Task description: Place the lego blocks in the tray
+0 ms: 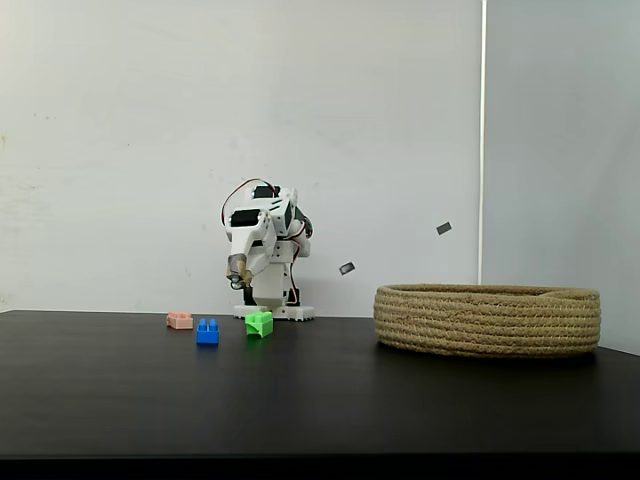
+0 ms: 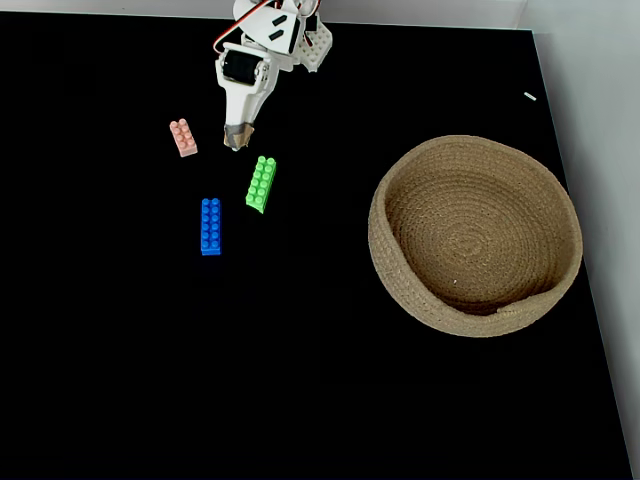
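Three lego blocks lie on the black table: a pale pink one (image 2: 183, 137) (image 1: 180, 320), a blue one (image 2: 211, 226) (image 1: 207, 332) and a bright green one (image 2: 261, 183) (image 1: 259, 322). The tray (image 2: 475, 235) (image 1: 487, 319), a round woven rope basket, stands to the right and holds nothing. My white gripper (image 2: 235, 143) (image 1: 237, 281) hangs above the table between the pink and green blocks, its tips together with nothing between them.
The arm's base (image 2: 305, 45) stands at the table's back edge. The table's right edge (image 2: 580, 250) runs close beside the basket. A white wall rises behind the table in a fixed view.
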